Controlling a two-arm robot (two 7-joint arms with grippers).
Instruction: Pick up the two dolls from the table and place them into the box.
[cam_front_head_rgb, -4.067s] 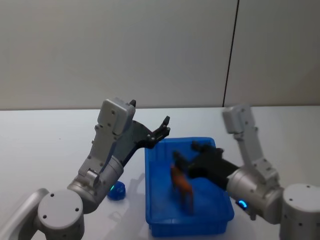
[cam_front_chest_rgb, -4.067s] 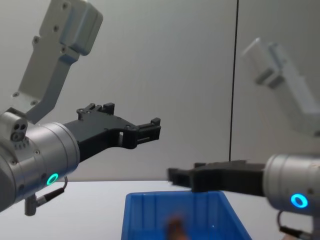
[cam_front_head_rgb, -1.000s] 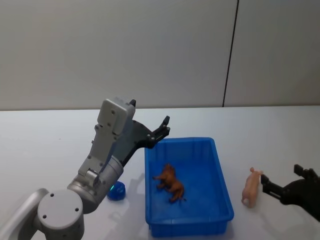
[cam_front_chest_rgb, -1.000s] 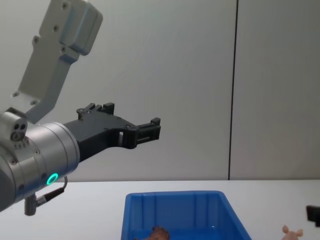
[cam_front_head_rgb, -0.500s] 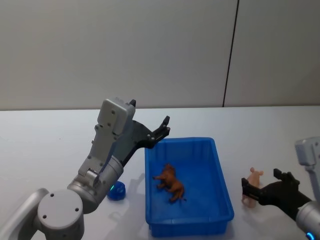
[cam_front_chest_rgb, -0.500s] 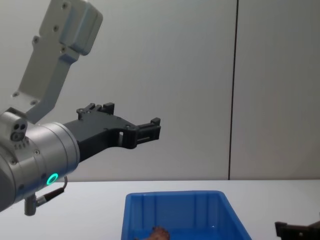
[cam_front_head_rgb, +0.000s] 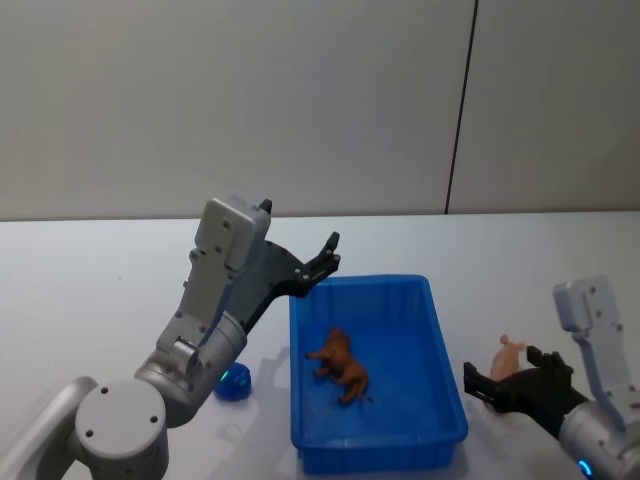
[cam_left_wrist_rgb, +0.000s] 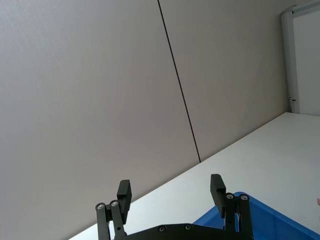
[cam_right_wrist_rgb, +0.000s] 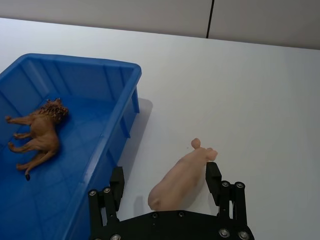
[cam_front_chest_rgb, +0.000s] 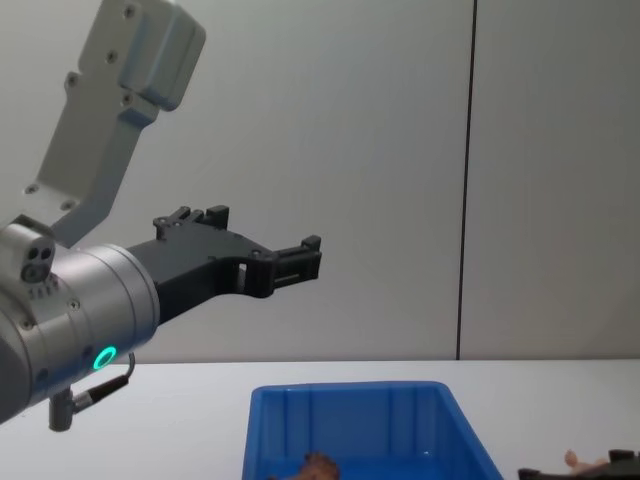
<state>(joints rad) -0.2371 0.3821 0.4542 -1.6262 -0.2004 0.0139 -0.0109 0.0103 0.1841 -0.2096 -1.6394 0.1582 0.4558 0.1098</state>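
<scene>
The brown doll (cam_front_head_rgb: 340, 365) lay on its side inside the box (cam_front_head_rgb: 362, 283), so the step in hand looked to be the grasp on the pink doll (cam_front_head_rgb: 508, 355). That doll rested on the surface (cam_right_wrist_rgb: 250, 90) just beside the box's right wall, outside it.

The right gripper (cam_right_wrist_rgb: 164, 171) hung low over the pink doll with its fingers spread wide, one on each side of the body and holding nothing. In the right wrist view the doll sat off-centre. It was close to the finger farther from the box, perhaps touching it, and well clear of the other. Its body also ran at a slant to the fingers.

To grasp well, the gripper would likely need a small shift away from the box, so that both fingers meet the flanks together. Otherwise one finger might push the doll sideways or spin it. The rounded, smooth-looking body could squirt out of a high pinch, so the fingers should probably drop around its thickest part before closing gently. The box-side finger was near the blue wall and should stay off it. The lift must clear the rim before the gripper crosses over.

The left gripper (cam_left_wrist_rgb: 170, 186) was parked, open and empty, raised above the box's far left corner.
</scene>
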